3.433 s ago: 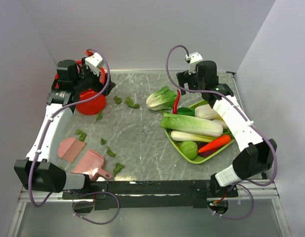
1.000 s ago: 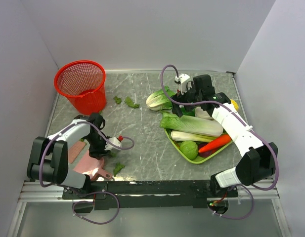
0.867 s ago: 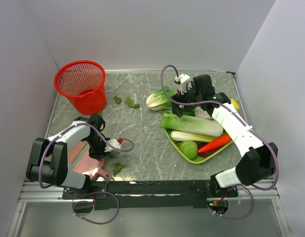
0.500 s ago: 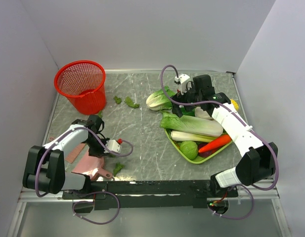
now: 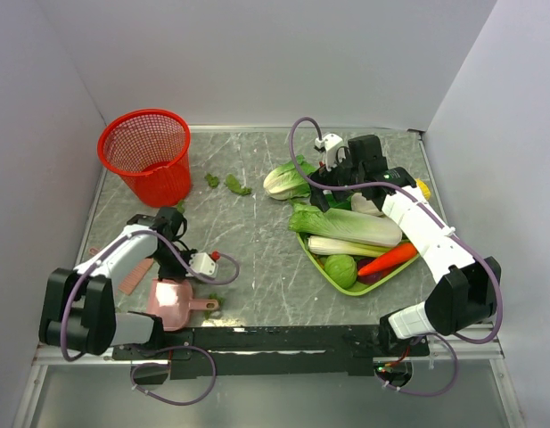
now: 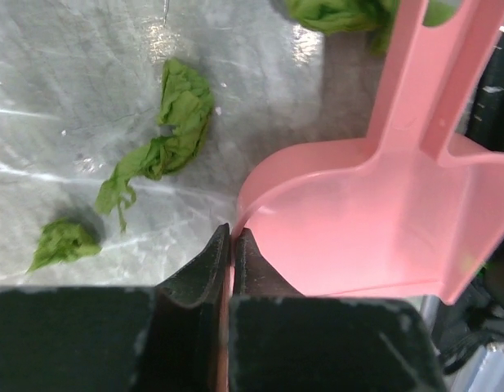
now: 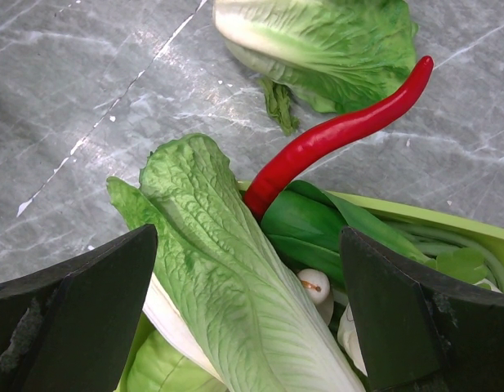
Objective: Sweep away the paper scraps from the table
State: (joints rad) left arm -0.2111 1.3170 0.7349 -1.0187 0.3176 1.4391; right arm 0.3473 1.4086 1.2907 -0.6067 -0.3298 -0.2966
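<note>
Our left claw (image 6: 231, 245) grips the pink dustpan (image 5: 172, 301) by its rim, near left, handle pointing right. Paper scraps (image 6: 166, 131) lie scattered on the surface (image 5: 257, 241) beside it. Our right claw (image 7: 245, 278) gapes over the cabbages (image 5: 346, 223).

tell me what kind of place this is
Likely a robot lab test cell, not a kitchen: bare white walls box in a marble-look table, two robot arms are bolted at its edge, and the left hand grips a pink dustpan.
</note>
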